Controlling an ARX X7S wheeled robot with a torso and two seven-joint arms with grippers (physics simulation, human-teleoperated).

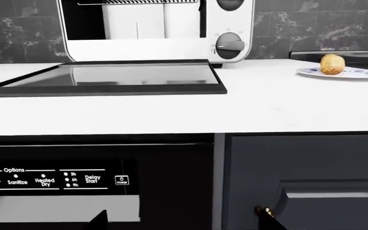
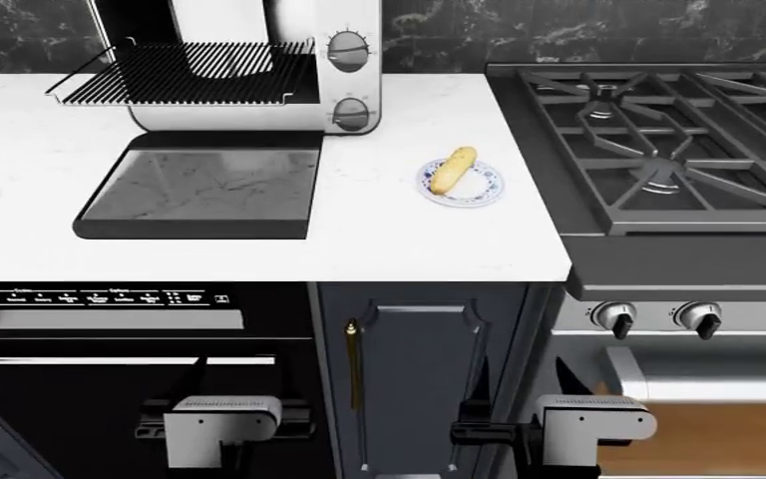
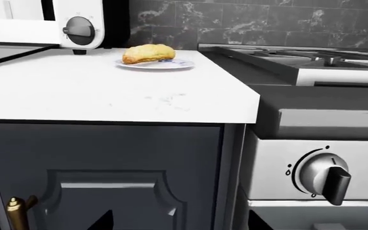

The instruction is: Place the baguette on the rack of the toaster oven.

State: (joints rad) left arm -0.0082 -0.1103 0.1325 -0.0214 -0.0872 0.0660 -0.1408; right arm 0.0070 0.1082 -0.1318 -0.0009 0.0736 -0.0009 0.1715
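On the far left of the white, faintly veined counter (image 2: 37,150) stands the boxy silver toaster oven (image 2: 336,40), its black wire rack (image 2: 184,75) of thin parallel bars pulled out toward the front, and its flat glass-paned door (image 2: 203,185) lying open on the counter in front. Right of the door, the golden-brown, speckled baguette (image 2: 454,170) with rounded ends rests on a small blue-patterned plate (image 2: 483,188), well apart from the rack. Further right sits the gas stove (image 2: 662,130) with black grates. Below the counter edge, the left gripper (image 2: 223,424) and right gripper (image 2: 596,419) hang near the cabinet fronts, touching nothing; whether their jaws are apart or together cannot be told.
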